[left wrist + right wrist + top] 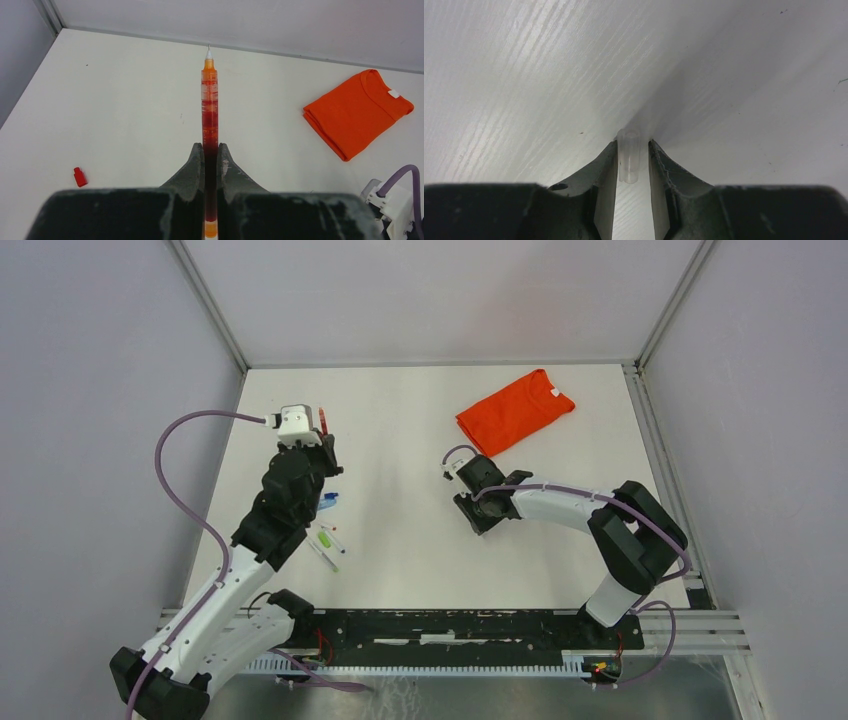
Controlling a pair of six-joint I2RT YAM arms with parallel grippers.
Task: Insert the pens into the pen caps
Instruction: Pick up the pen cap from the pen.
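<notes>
Pinching a red pen [209,100] in its closed left claw [210,147], with the right claw [633,145] bracketing a clear cap [628,160], grip unclear, the robot has not yet joined them.

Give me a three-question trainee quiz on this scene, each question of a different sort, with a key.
1. True or false: the left gripper has its fingers shut on an orange pen whose tip points away from the wrist.
2. What stands between the fingers of the right gripper? A) a clear cap B) a green pen C) a folded shirt
3. Fill in: in the left wrist view, the red cap lies on the table to the ____ of the held pen.

Key: 1 true; 2 A; 3 left.
</notes>
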